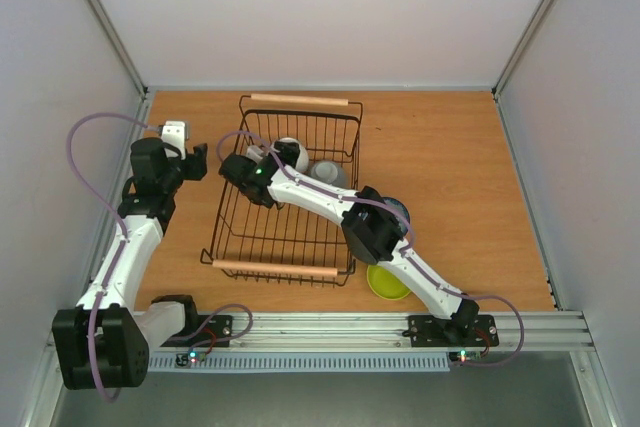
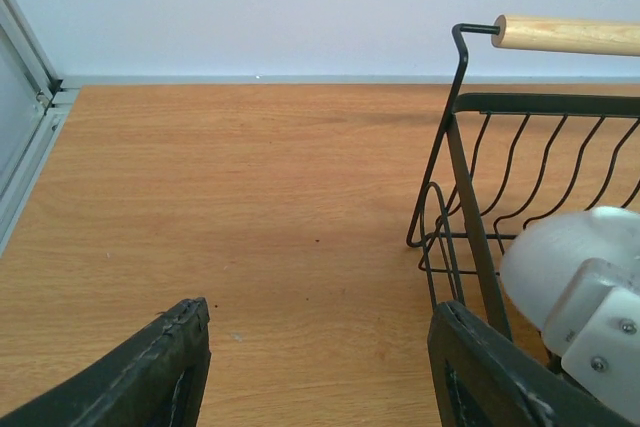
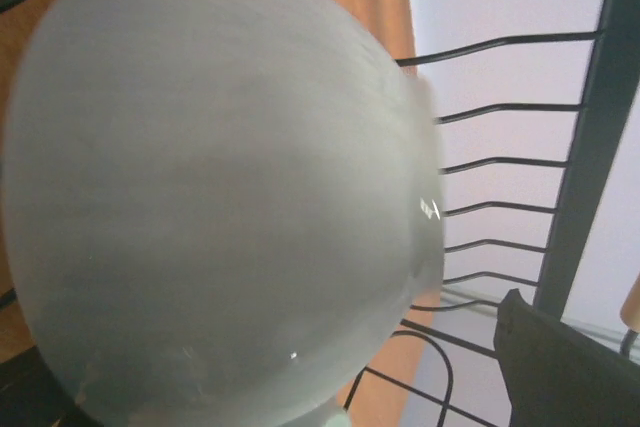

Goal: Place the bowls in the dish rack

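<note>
The dish rack (image 1: 232, 209) is a black wire basket with wooden handles, in the table's middle. My right gripper (image 1: 268, 158) reaches inside it at the far left. A pale grey bowl (image 1: 292, 153) stands on edge right in front of it and fills the right wrist view (image 3: 220, 197). The right gripper (image 3: 290, 392) has its jaws wide apart, with a gap between the bowl and the right finger (image 3: 565, 367). A second grey bowl (image 1: 329, 175) lies in the rack. A lime green bowl (image 1: 386, 284) sits on the table under the right arm. My left gripper (image 1: 196, 162) is open and empty, left of the rack.
A dark bowl (image 1: 398, 211) sits partly hidden under the right arm's elbow, right of the rack. In the left wrist view my left gripper (image 2: 320, 347) hangs over bare wood beside the rack's corner (image 2: 462, 177). White side walls enclose the table.
</note>
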You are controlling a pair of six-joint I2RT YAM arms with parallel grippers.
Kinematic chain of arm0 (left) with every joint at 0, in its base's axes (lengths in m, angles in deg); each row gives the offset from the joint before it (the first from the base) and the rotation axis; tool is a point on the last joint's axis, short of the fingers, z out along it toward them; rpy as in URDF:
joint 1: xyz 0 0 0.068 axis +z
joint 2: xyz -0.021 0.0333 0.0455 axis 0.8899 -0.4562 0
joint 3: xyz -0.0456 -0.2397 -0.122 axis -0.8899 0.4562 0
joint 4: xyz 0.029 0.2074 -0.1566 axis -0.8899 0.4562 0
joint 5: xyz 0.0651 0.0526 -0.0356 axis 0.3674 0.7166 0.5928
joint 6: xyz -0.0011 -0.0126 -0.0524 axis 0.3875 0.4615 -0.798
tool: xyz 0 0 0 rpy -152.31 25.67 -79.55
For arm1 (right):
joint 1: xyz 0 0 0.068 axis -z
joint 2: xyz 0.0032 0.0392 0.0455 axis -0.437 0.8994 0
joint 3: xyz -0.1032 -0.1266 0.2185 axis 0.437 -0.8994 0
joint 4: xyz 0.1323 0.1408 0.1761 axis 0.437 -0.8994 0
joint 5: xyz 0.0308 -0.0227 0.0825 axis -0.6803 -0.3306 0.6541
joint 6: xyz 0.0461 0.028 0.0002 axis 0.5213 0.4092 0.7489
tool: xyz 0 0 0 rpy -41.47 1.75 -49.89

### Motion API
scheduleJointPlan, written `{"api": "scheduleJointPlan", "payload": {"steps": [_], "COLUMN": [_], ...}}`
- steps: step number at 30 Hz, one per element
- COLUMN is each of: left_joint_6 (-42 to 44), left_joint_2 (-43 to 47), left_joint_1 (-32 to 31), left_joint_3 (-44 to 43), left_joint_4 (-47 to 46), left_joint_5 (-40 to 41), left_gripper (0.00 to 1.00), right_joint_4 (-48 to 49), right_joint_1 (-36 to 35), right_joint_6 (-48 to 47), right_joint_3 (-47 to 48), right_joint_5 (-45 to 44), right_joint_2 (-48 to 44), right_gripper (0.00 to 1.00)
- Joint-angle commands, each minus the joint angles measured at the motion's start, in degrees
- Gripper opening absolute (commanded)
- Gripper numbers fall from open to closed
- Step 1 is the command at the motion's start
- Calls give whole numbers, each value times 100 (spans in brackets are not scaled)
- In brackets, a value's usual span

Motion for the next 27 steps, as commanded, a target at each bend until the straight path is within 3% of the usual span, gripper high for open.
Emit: {"api": "scheduleJointPlan", "payload": {"steps": [1, 16, 23, 27], "left_joint_6": [-58, -60, -58, -58], "left_joint_2": [10, -17, -25, -16], "left_joint_1": [15, 16, 14, 16], "left_joint_3": [75, 82, 80, 78], "left_joint_4": [-381, -403, -385, -359], "left_joint_5": [73, 27, -47, -58], "left_gripper": [61, 61, 62, 61], "right_joint_4": [-472, -946, -413, -42], "right_joint_1": [-7, -53, -51, -28], "right_joint_6": [243, 880, 1180, 1385], "right_joint_3": [217, 47, -833, -1525], "right_joint_5": [269, 1705, 2374, 2075], "right_joint_2": [-23, -831, -2070, -2704], "right_gripper": [99, 99, 99, 99]}}
